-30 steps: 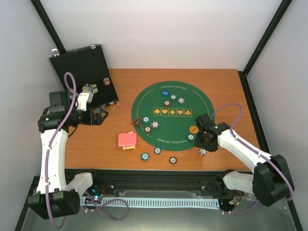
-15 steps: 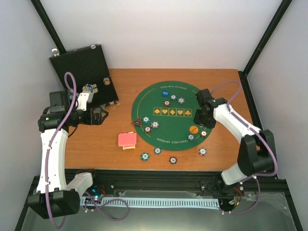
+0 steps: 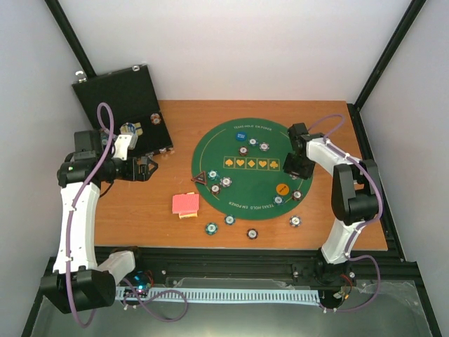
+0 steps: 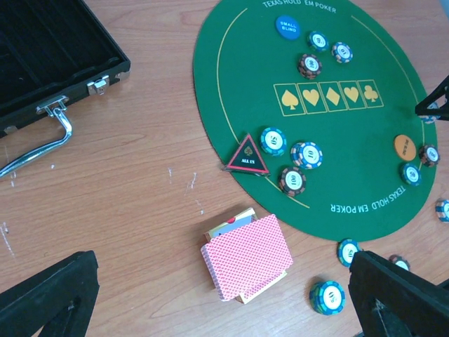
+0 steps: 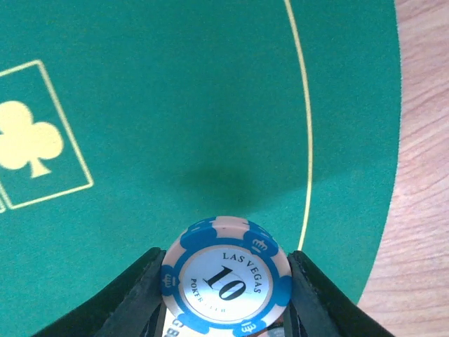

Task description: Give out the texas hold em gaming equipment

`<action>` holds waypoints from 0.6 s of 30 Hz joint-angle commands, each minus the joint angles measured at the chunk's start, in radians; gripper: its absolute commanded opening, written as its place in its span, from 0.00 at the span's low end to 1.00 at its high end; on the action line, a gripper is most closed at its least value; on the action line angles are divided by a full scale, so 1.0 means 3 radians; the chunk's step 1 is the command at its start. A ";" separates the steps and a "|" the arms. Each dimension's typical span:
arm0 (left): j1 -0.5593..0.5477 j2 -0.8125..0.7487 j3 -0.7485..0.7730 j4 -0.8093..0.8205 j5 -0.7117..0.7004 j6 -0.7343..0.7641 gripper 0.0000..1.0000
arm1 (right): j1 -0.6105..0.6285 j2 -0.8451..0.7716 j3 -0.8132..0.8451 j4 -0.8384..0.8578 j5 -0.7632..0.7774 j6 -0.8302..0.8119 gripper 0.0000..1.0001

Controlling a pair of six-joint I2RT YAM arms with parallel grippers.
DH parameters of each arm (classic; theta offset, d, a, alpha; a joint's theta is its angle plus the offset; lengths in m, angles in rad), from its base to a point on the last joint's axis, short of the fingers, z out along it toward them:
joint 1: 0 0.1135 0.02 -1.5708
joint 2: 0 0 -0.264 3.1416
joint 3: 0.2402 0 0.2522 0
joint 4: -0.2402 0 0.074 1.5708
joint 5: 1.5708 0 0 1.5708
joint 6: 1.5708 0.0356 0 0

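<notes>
Over the right side of the round green poker mat (image 3: pixel 210 149), the right arm (image 3: pixel 349 191) has made the one big move of the last second. From the near right rim, where it hung by a loose chip (image 3: pixel 295 221) on bare wood, it has swung away from the bases and stretched farther out. The right gripper (image 3: pixel 300 167) now sits above the felt just beside the club square.

Everything else matches the earlier views. The black case (image 3: pixel 116 95) lies at the far left. The left gripper (image 3: pixel 146 169) hovers near it, fingers spread wide with nothing between them. The red-backed card deck (image 3: pixel 185 203) rests on wood just off the mat's near left edge. The dark triangular ALL IN marker (image 4: pixel 248 156), the orange button (image 3: pixel 282 189), the blue SMALL BLIND button (image 4: pixel 287 27) and the scattered chips have not shifted.

In the right wrist view the fingers are clamped on a blue-and-white "10" chip (image 5: pixel 226 277). A soft shadow falls on the felt beyond it, so it seems clear of the mat. My reading is that this chip is in transit to a right-hand seat, with lowering and letting go left to do
</notes>
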 commanded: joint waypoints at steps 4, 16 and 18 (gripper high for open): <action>0.0022 0.0016 0.0032 -0.0007 -0.0037 0.0179 1.00 | -0.0186 0.0095 -0.0142 0.0177 -0.0020 -0.0095 0.15; 0.0021 0.0031 0.0003 0.0003 0.0014 0.0225 1.00 | -0.0227 0.0080 -0.0400 0.0313 -0.0021 -0.0077 0.26; 0.0018 0.0031 -0.0021 -0.0006 -0.0004 0.0247 1.00 | -0.0227 0.0074 -0.0379 0.0295 0.0001 -0.0080 0.37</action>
